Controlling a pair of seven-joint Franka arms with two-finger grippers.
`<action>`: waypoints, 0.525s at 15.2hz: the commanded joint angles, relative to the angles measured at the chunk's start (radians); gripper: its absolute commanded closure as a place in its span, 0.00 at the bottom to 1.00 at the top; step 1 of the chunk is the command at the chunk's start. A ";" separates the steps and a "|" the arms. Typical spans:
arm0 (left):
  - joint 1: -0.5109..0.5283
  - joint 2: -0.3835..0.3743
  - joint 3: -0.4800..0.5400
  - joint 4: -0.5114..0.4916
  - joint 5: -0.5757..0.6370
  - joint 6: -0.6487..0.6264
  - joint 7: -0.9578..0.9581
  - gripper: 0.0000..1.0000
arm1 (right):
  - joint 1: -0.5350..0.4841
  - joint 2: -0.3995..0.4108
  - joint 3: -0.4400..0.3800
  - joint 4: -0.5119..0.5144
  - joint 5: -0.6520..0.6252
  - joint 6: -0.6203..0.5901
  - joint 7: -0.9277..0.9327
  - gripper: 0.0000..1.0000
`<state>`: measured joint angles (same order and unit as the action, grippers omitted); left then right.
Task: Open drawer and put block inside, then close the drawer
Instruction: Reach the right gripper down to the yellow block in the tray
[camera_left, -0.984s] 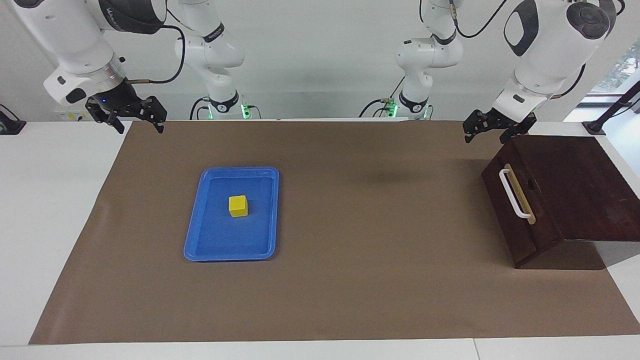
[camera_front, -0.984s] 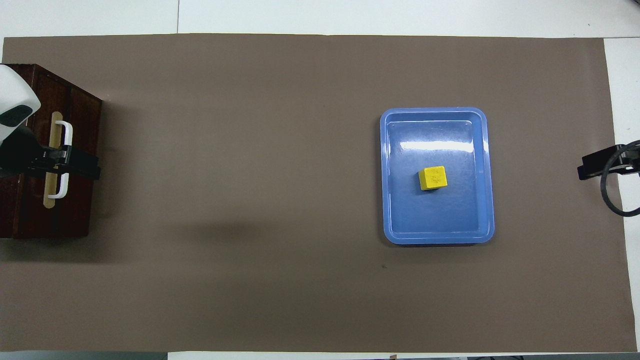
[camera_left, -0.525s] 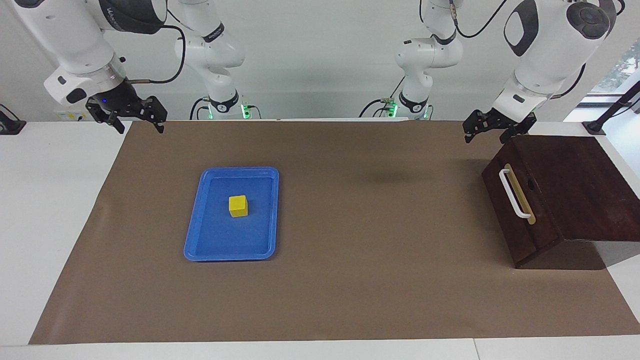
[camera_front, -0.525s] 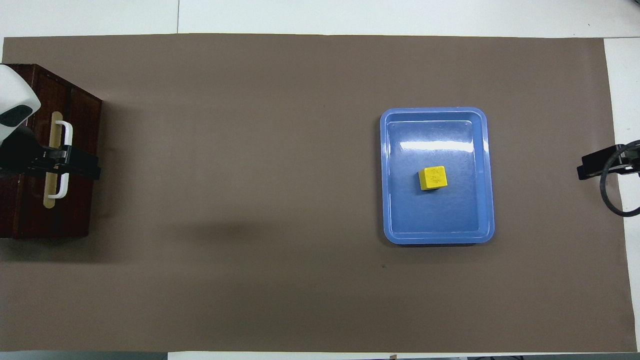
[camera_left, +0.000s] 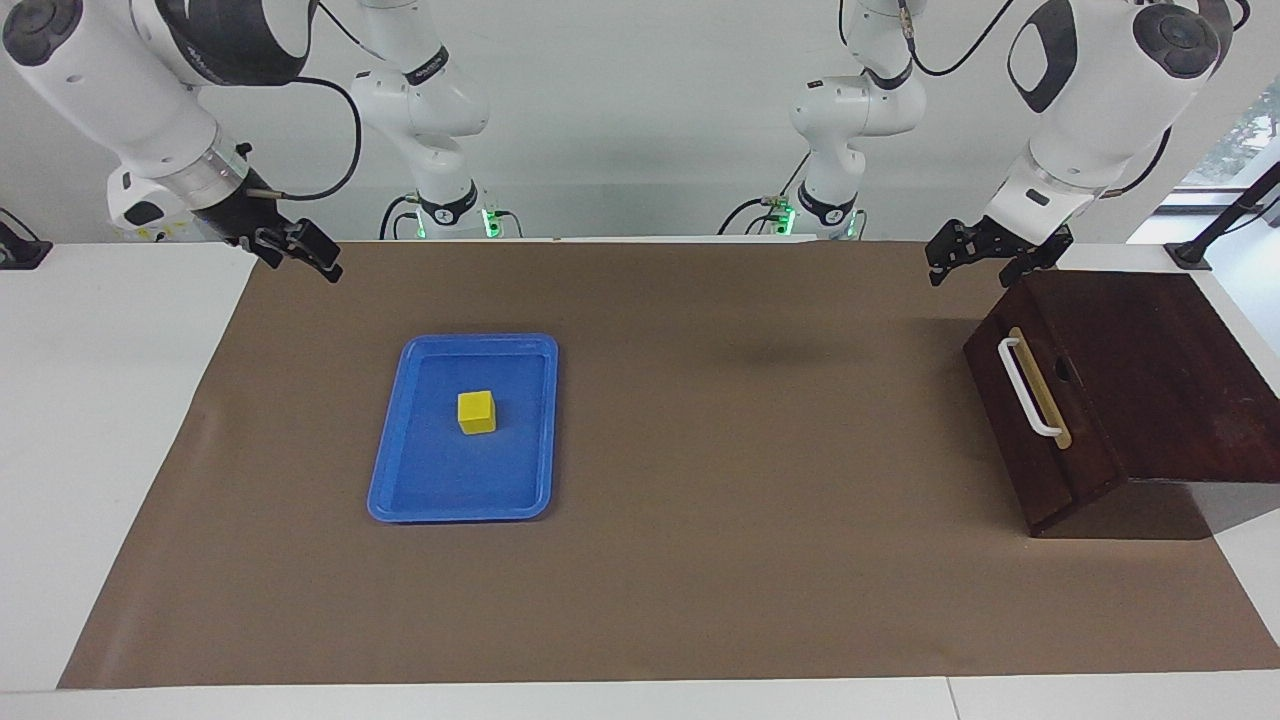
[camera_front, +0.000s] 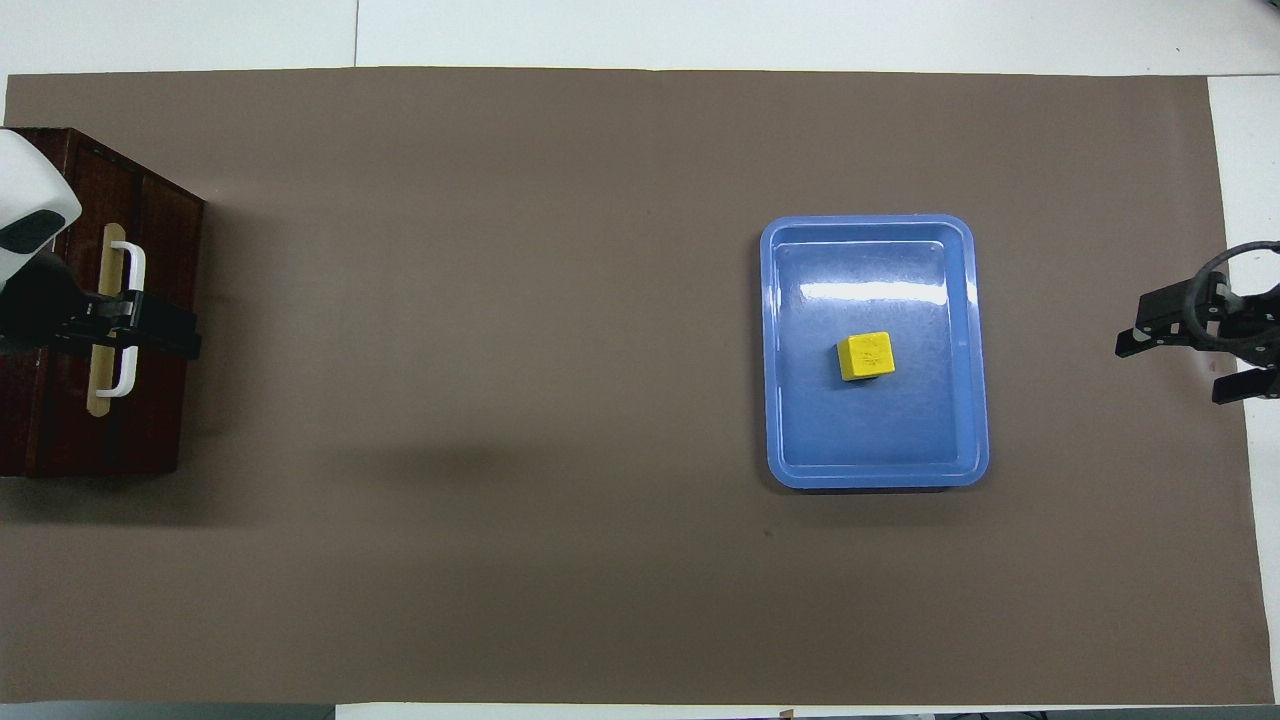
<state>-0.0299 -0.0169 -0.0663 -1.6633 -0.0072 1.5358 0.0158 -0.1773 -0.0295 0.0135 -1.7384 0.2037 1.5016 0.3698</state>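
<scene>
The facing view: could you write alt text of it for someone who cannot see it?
A small yellow block sits in a blue tray on a brown mat, while a dark wooden drawer with a white handle stands shut at the left arm's end. The open left gripper hangs above the mat by the drawer box; the open right gripper hangs over the mat's edge.

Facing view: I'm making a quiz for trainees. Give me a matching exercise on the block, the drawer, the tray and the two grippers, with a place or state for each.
Things:
1. block
2. drawer
3. tray
4. left gripper
5. right gripper

Places or states:
A. shut, at the left arm's end of the table
B. in the tray
C. open, in the air close to the drawer's box
D. blue, on the brown mat
E. open, over the mat's edge at the right arm's end

Pairs: 1-B, 2-A, 3-D, 4-C, 5-E
</scene>
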 joint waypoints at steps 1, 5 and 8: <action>0.008 -0.020 -0.003 -0.010 -0.013 -0.002 0.001 0.00 | -0.028 0.014 0.008 -0.096 0.145 0.072 0.235 0.00; 0.008 -0.020 -0.003 -0.010 -0.013 -0.002 0.001 0.00 | -0.036 0.063 0.008 -0.234 0.363 0.231 0.466 0.00; 0.008 -0.020 -0.003 -0.010 -0.013 -0.002 0.001 0.00 | -0.028 0.091 0.008 -0.326 0.471 0.345 0.497 0.00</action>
<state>-0.0299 -0.0169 -0.0663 -1.6633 -0.0072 1.5358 0.0158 -0.1923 0.0698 0.0126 -1.9883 0.5998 1.7767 0.8304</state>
